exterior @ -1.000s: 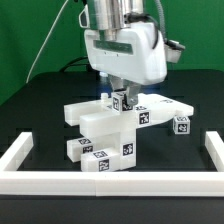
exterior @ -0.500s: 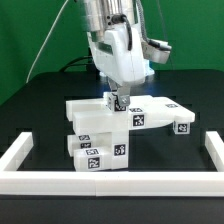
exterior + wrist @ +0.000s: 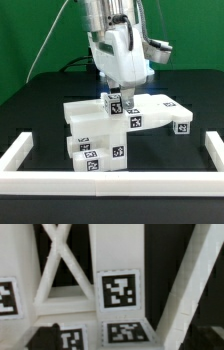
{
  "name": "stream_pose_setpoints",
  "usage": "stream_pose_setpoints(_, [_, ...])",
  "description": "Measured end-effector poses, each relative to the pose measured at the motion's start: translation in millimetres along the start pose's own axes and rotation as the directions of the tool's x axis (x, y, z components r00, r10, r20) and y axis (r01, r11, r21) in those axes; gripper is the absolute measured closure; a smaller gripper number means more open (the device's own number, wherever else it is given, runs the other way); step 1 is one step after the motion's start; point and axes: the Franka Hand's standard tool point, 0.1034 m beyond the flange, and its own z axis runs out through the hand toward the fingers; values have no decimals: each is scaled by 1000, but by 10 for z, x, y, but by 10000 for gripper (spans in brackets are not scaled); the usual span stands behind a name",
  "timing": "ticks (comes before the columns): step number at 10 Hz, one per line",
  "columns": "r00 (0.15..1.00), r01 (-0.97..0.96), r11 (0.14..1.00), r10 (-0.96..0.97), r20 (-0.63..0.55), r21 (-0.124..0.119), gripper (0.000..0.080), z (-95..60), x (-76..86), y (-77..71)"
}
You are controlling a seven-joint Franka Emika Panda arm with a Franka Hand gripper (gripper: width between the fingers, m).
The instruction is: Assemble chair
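Note:
The chair's white parts stand joined in the middle of the black table in the exterior view: a thick slab (image 3: 88, 116), blocky legs (image 3: 100, 156) below it with square tags, and a tagged piece (image 3: 168, 114) reaching to the exterior view's right. My gripper (image 3: 116, 101) comes down from above and is open at an upright tagged leg (image 3: 122, 118) at the centre of the assembly. In the wrist view the cross-braced piece (image 3: 62, 263) and a white tagged bar (image 3: 120, 290) fill the picture. One dark finger (image 3: 45, 337) shows beside the tags; the other is hidden.
A low white border rail (image 3: 110, 183) runs along the front, with side rails at the exterior view's left (image 3: 20, 150) and right (image 3: 208, 150). The arm's white body (image 3: 118, 45) hangs over the assembly. Green walls stand behind.
The hand has turned about its vertical axis, from broadside to narrow. The tagged parts under it have turned and shifted slightly with it.

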Motion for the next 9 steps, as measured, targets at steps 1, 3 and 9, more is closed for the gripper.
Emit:
stream_pose_setpoints(1, [1000, 0, 1000, 0, 0, 0, 162, 0, -1, 0])
stream_pose_setpoints(3, [1000, 0, 1000, 0, 0, 0, 152, 0, -2, 0])
stream_pose_setpoints(9, [999, 2, 1000, -3, 47, 16, 151, -310, -441, 0])
